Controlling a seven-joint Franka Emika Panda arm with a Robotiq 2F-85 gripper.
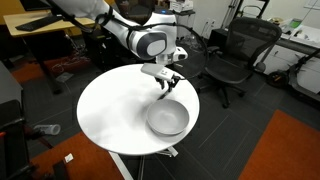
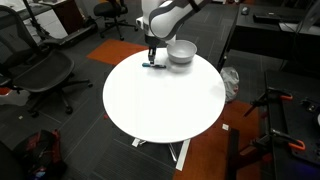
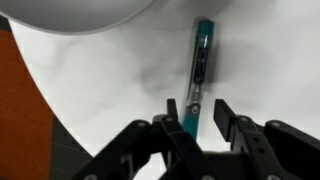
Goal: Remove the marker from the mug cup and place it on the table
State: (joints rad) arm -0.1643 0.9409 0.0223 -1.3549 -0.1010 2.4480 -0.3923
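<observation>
The teal-blue marker (image 3: pixel 200 62) lies on the white table (image 3: pixel 100 95), just outside the rim of the grey mug cup (image 3: pixel 80 12). My gripper (image 3: pixel 197 112) is open, and its fingers straddle the marker's near end with a gap on the right side. In both exterior views the gripper (image 1: pixel 165 88) (image 2: pixel 152 57) points down beside the mug cup (image 1: pixel 167 120) (image 2: pixel 181 52). In an exterior view the marker (image 2: pixel 152 66) shows as a small dark stick on the table (image 2: pixel 160 110) under the fingers. The mug cup looks empty.
The round table (image 1: pixel 110 110) stands on a white pedestal. Black office chairs (image 1: pixel 235 50) (image 2: pixel 40 75) stand around it on dark carpet with orange patches. A wooden desk (image 1: pixel 40 25) stands behind the arm. Black stands (image 2: pixel 275 120) sit near the table.
</observation>
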